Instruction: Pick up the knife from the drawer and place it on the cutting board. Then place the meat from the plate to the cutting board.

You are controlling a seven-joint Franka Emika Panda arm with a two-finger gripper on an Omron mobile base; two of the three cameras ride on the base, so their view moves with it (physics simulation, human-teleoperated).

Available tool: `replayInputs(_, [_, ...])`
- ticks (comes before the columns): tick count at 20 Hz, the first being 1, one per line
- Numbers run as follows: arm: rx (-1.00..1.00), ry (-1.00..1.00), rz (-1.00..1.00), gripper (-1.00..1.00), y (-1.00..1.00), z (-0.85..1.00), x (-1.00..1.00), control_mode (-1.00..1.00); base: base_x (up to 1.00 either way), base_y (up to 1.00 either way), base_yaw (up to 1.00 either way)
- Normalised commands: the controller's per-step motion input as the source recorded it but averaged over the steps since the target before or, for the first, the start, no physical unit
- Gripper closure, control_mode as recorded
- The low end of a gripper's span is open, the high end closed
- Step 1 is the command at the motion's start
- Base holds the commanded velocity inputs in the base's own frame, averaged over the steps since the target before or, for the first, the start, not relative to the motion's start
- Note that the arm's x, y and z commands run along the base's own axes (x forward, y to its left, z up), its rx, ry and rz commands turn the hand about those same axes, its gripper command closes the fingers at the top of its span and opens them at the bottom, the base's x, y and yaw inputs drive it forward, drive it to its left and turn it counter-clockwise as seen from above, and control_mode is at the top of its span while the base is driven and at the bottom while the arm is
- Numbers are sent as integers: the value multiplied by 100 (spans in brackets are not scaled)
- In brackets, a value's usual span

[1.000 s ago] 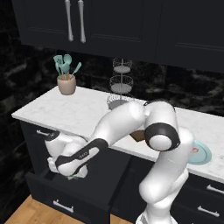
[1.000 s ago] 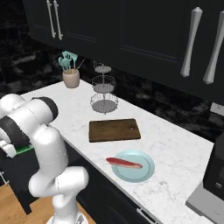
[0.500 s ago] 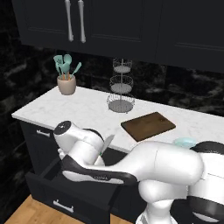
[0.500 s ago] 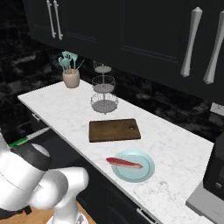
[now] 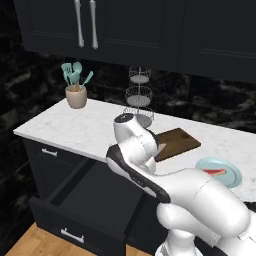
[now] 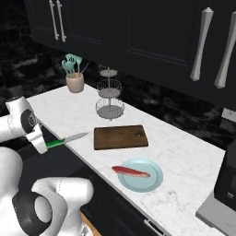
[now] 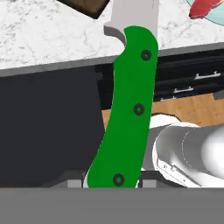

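My gripper (image 6: pixel 42 139) is shut on the knife (image 6: pixel 62 140), which it holds by the bright green handle (image 7: pixel 127 113). The pale blade points over the counter edge toward the dark brown cutting board (image 6: pixel 120 137). The knife hangs above the open black drawer (image 5: pixel 92 197), level with the countertop. The board (image 5: pixel 176 143) lies flat with nothing on it. Right of it, the red meat (image 6: pixel 130 172) rests on the pale teal plate (image 6: pixel 150 180). In the hand view, a corner of the board (image 7: pixel 85 6) and the end of the meat (image 7: pixel 204 7) show past the blade.
A crock of teal spatulas (image 5: pixel 76 92) and a tiered wire rack (image 5: pixel 139 97) stand at the back of the white marble counter (image 5: pixel 75 127). Narrower black drawers (image 7: pixel 192 85) sit beside the open one. A grey appliance (image 6: pixel 226 184) stands at the counter's far right.
The arm has swung up out of the drawer and carried the knife from low inside it to counter height, with the blade now reaching over the counter edge toward the board.
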Motion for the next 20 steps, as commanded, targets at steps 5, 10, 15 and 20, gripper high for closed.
replayInputs(5, [0, 20, -11, 100, -100, 3, 100, -100, 0, 0, 0])
replayInputs(10, [0, 2, -4, 100, -86, 2, 100, -100, 0, 0, 0])
replayInputs(15, [0, -7, -1, 100, -34, 1, 91, -100, 0, 0, 0])
replayInputs(20, [-6, -24, 0, 100, -12, -39, 45, -100, 0, 0, 0])
